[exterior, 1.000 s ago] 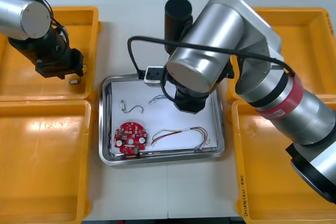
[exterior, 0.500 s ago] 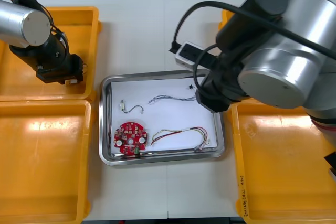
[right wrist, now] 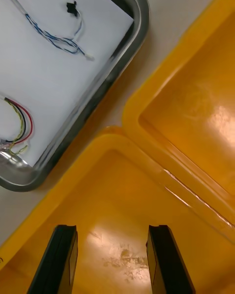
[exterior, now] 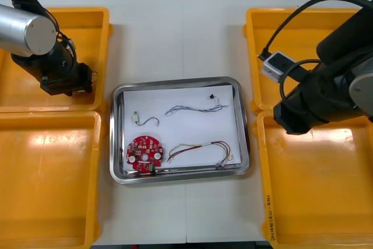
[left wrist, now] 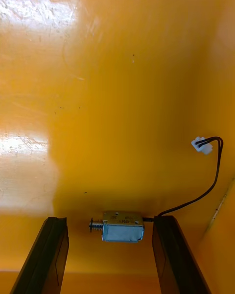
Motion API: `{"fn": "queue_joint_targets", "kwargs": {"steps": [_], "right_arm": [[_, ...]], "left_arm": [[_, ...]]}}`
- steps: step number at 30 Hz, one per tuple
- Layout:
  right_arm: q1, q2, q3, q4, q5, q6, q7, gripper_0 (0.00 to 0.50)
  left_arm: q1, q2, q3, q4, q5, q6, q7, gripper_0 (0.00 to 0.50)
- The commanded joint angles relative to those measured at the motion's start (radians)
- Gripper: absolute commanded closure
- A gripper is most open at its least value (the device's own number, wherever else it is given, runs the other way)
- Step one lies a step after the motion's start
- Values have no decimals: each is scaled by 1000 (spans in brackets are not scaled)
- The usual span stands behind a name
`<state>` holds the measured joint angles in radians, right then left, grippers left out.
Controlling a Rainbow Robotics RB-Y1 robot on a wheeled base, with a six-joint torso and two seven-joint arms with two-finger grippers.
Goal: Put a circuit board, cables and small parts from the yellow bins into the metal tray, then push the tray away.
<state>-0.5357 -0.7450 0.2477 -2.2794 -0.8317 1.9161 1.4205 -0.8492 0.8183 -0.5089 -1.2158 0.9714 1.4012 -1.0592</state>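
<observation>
Front view: my left gripper (exterior: 65, 81) sits low in a yellow bin (exterior: 17, 88). Left wrist: fingers (left wrist: 55, 240) spread, small metal part (left wrist: 122, 226) right between them, long axis finger to finger. Right wrist: right gripper (right wrist: 111, 228) spread too, holding nothing.

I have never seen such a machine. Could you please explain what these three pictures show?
This is a robot with two arms. One picture looks down from above; the other two come from cameras on its wrists. Yellow bins flank a metal tray holding a red round board and wires. The left claw stands open in a bin, a small metal part with a black wire between its fingers, not gripped. The right claw hangs open and empty over another bin.
</observation>
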Motion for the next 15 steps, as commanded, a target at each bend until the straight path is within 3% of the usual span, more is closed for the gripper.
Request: {"fn": "queue_joint_targets", "kwargs": {"steps": [1,15], "right_arm": [[59,-62,-67,-34,-7,4,-107,90],[226,-47,-220,-19,39,4,-173,88]], "left_arm": [[9,-13,-3,-5,-5,-11,-68,0],[18,-41,-3,-1,-28,-30,-73,0]]}}
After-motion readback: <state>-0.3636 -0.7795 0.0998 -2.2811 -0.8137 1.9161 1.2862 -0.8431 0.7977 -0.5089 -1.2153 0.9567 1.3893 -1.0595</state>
